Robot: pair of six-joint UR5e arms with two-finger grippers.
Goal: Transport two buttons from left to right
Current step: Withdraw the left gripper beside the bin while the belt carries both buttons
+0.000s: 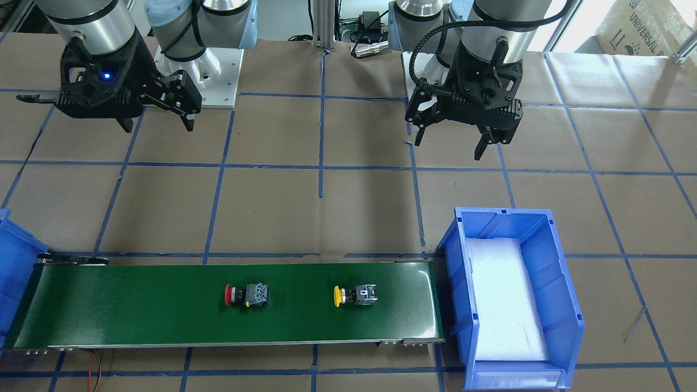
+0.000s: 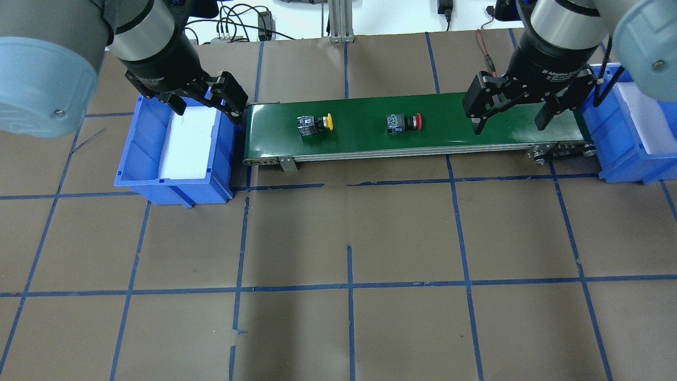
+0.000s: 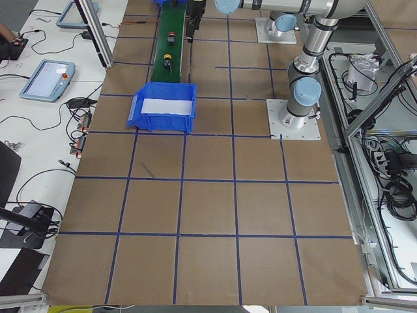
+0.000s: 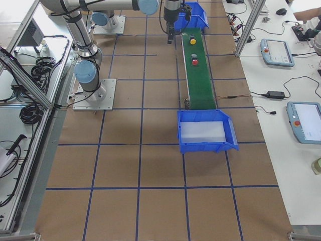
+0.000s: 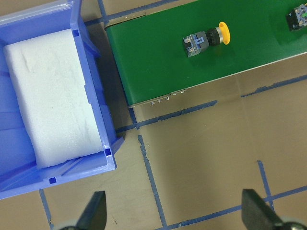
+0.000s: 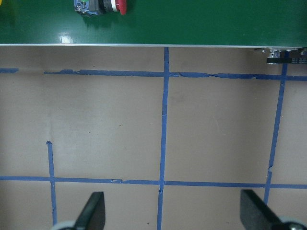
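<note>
Two buttons lie on their sides on the green conveyor belt (image 2: 359,138), apart from each other. The yellow button (image 2: 315,124) (image 1: 356,295) (image 5: 207,38) is nearer the robot's left end. The red button (image 2: 404,122) (image 1: 246,294) (image 6: 100,5) lies near the belt's middle. My left gripper (image 2: 209,108) (image 1: 449,146) hangs open and empty by the left bin's inner wall, short of the belt. Over the bare table, short of the belt, my right gripper (image 2: 509,127) (image 1: 158,126) is open with nothing in it. Neither gripper touches a button.
A blue bin (image 2: 140,148) (image 1: 566,305) lined with white foam stands at the belt's left end. A second blue bin (image 2: 616,143) (image 1: 13,261) stands at the right end. Brown paper with blue tape lines covers the table (image 2: 349,238).
</note>
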